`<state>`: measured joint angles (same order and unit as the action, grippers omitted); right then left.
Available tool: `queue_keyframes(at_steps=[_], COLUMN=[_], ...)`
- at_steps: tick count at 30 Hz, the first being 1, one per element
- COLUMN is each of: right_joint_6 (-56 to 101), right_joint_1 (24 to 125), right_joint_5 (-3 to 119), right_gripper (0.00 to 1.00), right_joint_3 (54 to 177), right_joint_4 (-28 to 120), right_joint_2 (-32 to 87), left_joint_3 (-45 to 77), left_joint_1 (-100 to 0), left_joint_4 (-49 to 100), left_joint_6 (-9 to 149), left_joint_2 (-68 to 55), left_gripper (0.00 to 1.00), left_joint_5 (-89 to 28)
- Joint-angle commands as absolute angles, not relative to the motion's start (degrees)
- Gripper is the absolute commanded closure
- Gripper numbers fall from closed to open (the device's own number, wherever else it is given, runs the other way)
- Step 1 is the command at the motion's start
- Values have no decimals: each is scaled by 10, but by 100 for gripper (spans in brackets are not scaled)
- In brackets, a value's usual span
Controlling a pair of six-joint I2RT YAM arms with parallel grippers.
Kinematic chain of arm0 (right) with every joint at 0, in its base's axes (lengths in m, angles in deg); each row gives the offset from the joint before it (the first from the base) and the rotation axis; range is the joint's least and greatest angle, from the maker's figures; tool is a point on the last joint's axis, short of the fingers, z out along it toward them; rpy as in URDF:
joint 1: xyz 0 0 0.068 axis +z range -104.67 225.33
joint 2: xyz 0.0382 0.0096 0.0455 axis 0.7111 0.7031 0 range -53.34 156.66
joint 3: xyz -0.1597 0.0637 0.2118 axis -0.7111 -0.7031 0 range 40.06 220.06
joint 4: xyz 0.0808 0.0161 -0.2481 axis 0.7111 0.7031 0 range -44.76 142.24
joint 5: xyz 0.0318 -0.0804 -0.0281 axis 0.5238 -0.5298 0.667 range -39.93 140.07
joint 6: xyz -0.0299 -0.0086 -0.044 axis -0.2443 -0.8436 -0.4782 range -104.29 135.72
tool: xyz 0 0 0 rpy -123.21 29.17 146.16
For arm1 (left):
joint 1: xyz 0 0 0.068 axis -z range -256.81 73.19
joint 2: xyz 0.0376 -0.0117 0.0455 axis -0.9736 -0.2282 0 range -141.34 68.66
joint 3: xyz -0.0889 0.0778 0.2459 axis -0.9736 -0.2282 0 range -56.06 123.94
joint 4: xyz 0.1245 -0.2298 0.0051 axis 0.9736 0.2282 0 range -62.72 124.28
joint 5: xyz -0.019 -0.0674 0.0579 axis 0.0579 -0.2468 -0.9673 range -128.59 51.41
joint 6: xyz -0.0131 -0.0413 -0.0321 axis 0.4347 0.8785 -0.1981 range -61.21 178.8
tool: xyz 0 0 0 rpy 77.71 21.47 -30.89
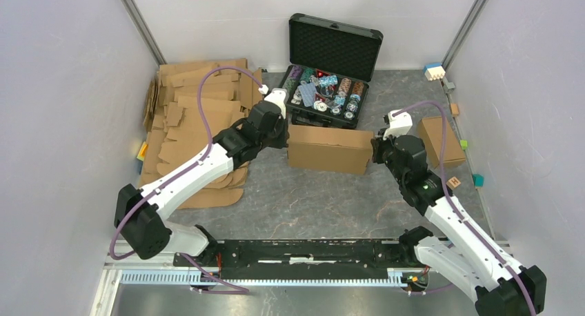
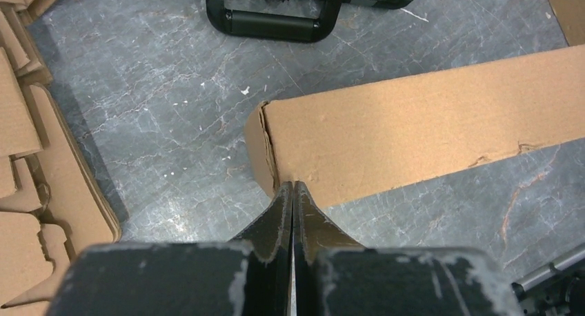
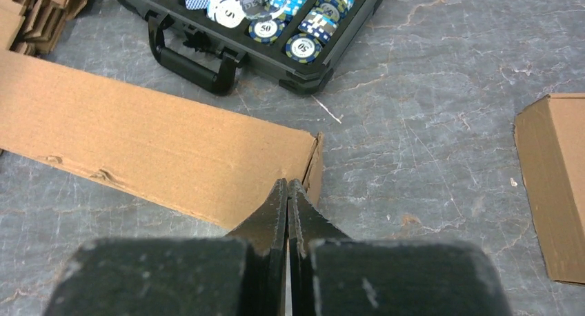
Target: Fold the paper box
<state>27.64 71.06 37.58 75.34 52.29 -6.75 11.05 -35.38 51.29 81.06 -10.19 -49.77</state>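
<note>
We see the paper box (image 1: pixel 330 148) folded up into a long, closed shape, lying on the grey table (image 1: pixel 296 199) just in front of the open black case (image 1: pixel 330 88). It sits between the 2 arms.

The left gripper (image 2: pixel 294 186) has its fingers pressed together with nothing between them. Its tips meet the box's near long wall high up, just beside the left end corner. The right gripper (image 3: pixel 287 185) is pressed together in the same way, also holding nothing. Its tips touch the near wall just beside the right end corner. So each tool stands at 1 end of the box, on the side facing the arm bases.

From above, both sets of fingertips are hidden under the wrists, so only the wrist views show the contact. Each wrist view cuts off the far end of the box. The end flap by the left corner looks slightly bowed, and a small crease marks the lower front edge. We cannot see the box's far wall or its inside.

A pile of flat cardboard sheets (image 1: pixel 196 123) lies to the left. A smaller cardboard box (image 1: pixel 440 140) lies to the right, well apart from the paper box.
</note>
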Motion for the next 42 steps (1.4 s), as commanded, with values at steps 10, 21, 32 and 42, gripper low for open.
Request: queue_keyframes(at_steps=[10, 21, 32, 42], right_joint_6=[267, 311, 350, 369], right_joint_1=[709, 709, 709, 705], right_joint_5=[450, 528, 542, 538], right_gripper=[100, 100, 62, 7], right_joint_3=[738, 683, 654, 654], right_joint_4=[617, 698, 743, 633], right_joint_2=[-96, -215, -298, -164], left_joint_3=[52, -85, -202, -263], left_joint_1=[-355, -350, -348, -350], left_joint_4=[538, 582, 569, 354], left_joint_6=[808, 878, 946, 1043], left_joint_2=[-77, 62, 207, 126], left_gripper=[98, 98, 71, 18], left_joint_5=[-446, -389, -313, -320])
